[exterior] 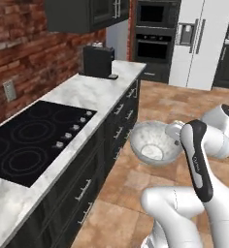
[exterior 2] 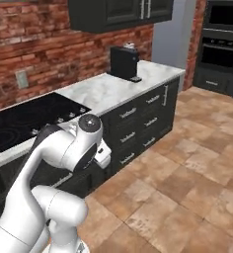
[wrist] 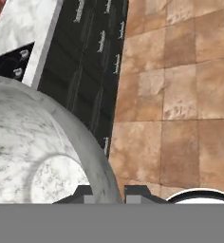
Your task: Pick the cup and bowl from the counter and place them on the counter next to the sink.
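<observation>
Your tool point(wrist: 108, 192) is pinching the rim of the bowl point(exterior: 153, 142), holding it aloft over the tiled floor point(exterior: 174, 104) beside the counter point(exterior: 94, 92), evidently mid-carry toward the sink-side spot.

No legible txt; arm point(exterior: 198, 164) marking blurred, maybe logo.

The round pale grey-white bowl point(exterior: 154, 142) has a whitish inside speckled with grey, and in the hand view its wall point(wrist: 61, 137) shows faint grey marbling. The white marble counter point(exterior: 94, 92) is streaked with grey veins above dark, near-black cabinet fronts point(exterior: 114, 131) with pale metal handles, and set into it is a glossy black glass cooktop point(exterior: 31, 135) marked with thin grey rings and a row of silvery knobs. Behind runs a red-brown brick wall point(exterior: 24, 48), a black boxy coffee machine point(exterior: 98, 60) stands on the counter, and the floor point(exterior: 155, 101) is tiled in mottled terracotta brown.
</observation>
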